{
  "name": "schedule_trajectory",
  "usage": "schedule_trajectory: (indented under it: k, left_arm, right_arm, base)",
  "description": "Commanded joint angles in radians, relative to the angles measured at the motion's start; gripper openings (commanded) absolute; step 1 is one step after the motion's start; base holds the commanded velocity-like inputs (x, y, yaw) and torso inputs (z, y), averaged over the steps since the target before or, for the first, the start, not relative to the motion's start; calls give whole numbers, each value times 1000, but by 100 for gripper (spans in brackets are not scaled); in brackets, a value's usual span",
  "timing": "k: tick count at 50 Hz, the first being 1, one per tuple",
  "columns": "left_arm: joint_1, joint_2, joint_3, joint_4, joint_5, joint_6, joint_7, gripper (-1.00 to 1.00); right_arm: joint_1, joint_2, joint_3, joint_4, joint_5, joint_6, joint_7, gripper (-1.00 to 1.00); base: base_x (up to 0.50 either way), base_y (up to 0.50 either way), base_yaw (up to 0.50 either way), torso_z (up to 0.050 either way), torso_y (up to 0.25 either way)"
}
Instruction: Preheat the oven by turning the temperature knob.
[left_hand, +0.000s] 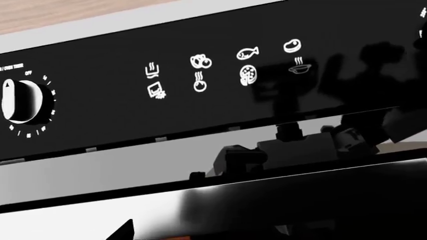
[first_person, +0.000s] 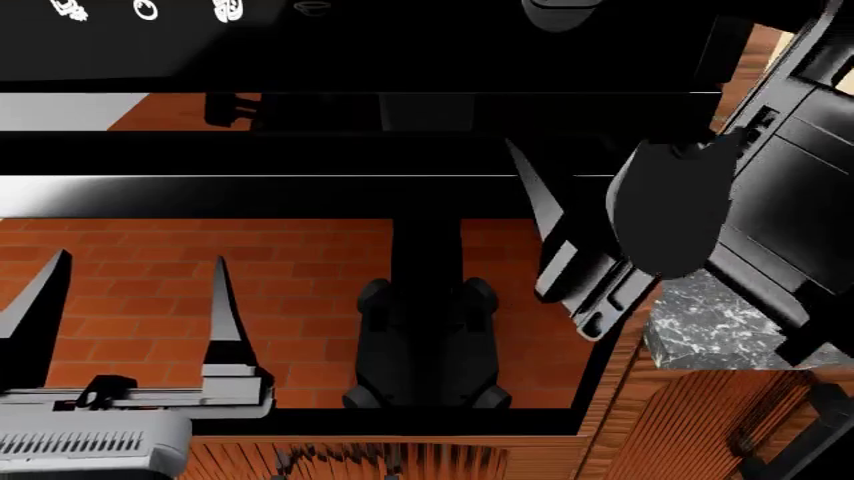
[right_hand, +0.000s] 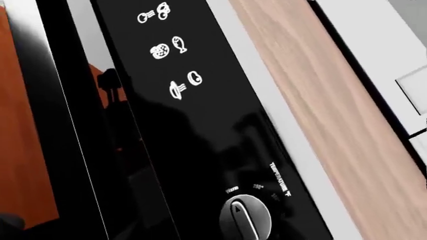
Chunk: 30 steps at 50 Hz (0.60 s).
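The oven's black control strip (left_hand: 267, 95) carries white icons (left_hand: 200, 75). A timer knob (left_hand: 23, 100) sits at one end and points near OFF. The temperature knob (right_hand: 245, 217) shows in the right wrist view under the word TEMPERATURE, pointing towards Warm. In the head view the glossy oven door (first_person: 267, 290) reflects a red brick floor, and the silver bar handle (first_person: 160, 190) crosses above it. My left gripper (first_person: 134, 300) is open and empty in front of the door. My right gripper (first_person: 561, 230) points up towards the strip; only one finger (first_person: 531, 195) shows.
A marble counter corner (first_person: 707, 320) and a ribbed wooden cabinet (first_person: 681, 420) stand to the right of the oven. A light wood panel (right_hand: 320, 100) runs above the control strip. My right arm (first_person: 787, 180) fills the upper right of the head view.
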<state>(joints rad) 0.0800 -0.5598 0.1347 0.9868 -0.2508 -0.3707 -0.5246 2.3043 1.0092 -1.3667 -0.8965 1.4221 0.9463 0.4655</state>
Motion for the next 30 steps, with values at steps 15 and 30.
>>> schedule_trajectory:
  k: [15,30]
  left_arm:
    - [54,2,0,-60,12,119,2,100]
    - [91,-1,-14,-70,16,166,-1,100]
  right_arm:
    - [45,-272,200,43,176,470,71,100]
    - [38,-377,268,81,444,603,329,100]
  base:
    - [0,0,0,0,0]
    - [0,0,0,0,0]
